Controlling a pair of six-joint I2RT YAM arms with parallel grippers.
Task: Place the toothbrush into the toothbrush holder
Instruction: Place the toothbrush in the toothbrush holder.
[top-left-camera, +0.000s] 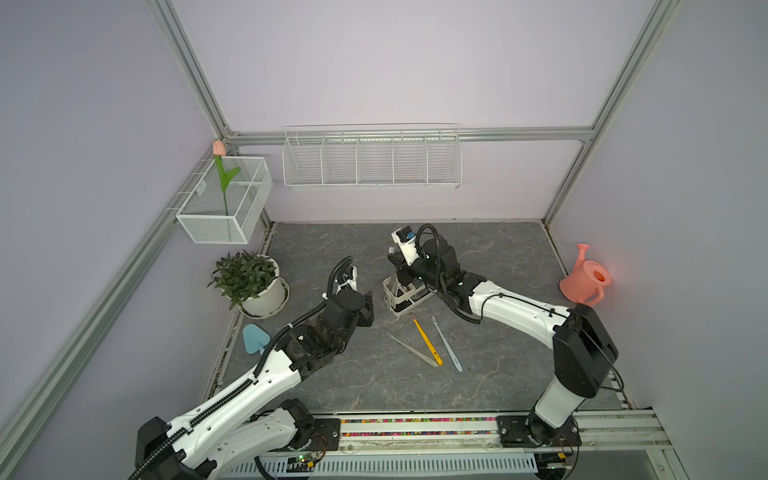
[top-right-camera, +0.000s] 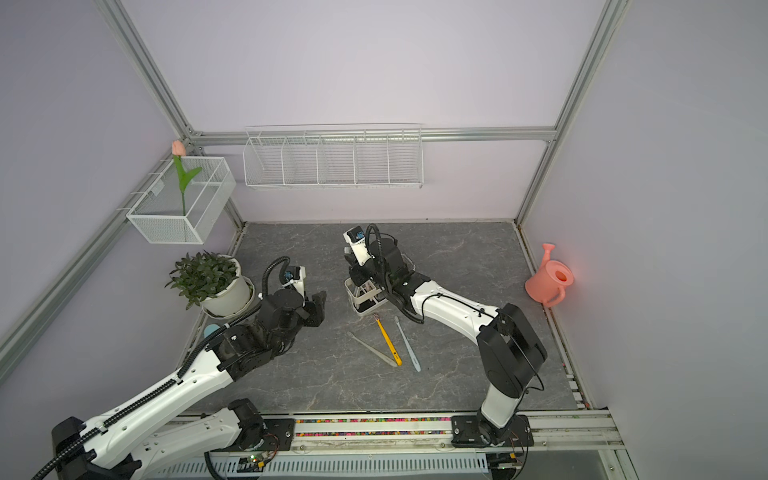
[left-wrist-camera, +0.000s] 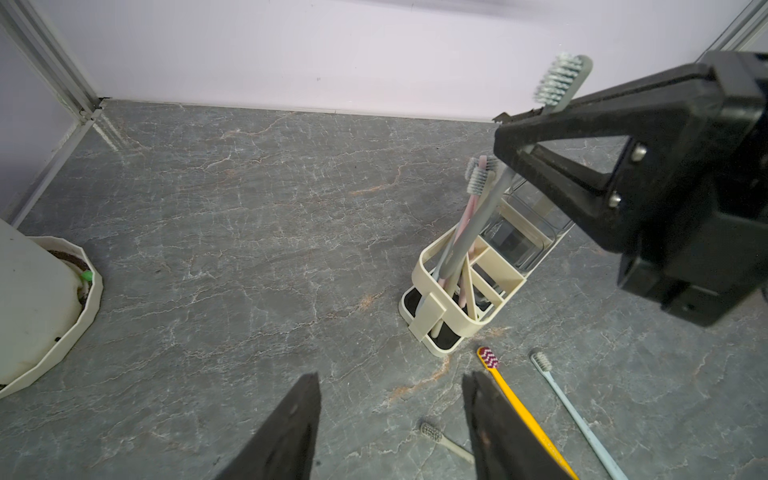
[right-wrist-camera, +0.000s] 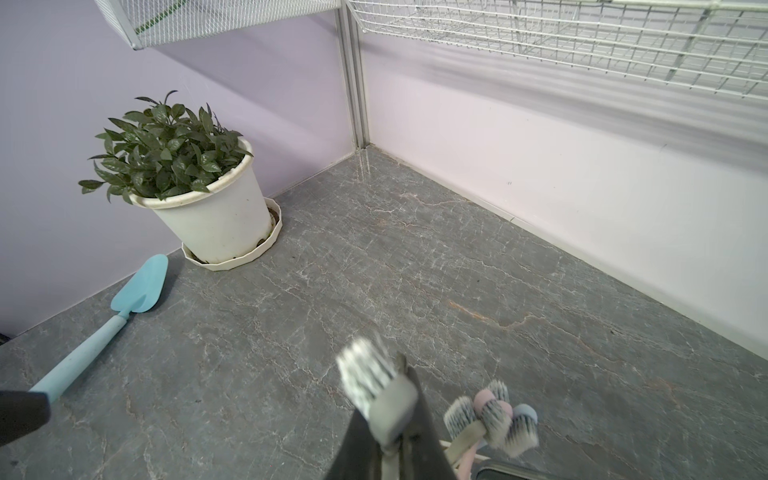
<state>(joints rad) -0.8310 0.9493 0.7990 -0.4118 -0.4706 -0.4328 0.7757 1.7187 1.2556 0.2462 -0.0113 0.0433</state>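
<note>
Right claw: pressed together on the neck of a grey toothbrush, bristle head up and tilted. It hung over the toothbrush holder at mid-table. In the left wrist view the brush's handle appeared to run down into the holder's left end compartment.

Toothbrush holder: cream rack, upright on the table. The left end compartment held several standing brushes, a pink toothbrush among them, heads clustered just below the claw. A clear cup sat in the next compartment to the right.

Left claw: spread, nothing between the fingers. It hovered above bare table, left of the holder and apart from it.

Loose on the grey marble-pattern table, just near of the holder:
- yellow toothbrush, its head toward the holder;
- pale blue toothbrush, to its right;
- beige toothbrush, to its left, its handle end meeting the yellow one's.

Left side: potted plant in a white pot on a saucer, with a blue trowel near of it.

Right edge: pink watering can.

Far wall: long white wire basket with dividers.

Left wall: white mesh box holding an artificial tulip.
</note>
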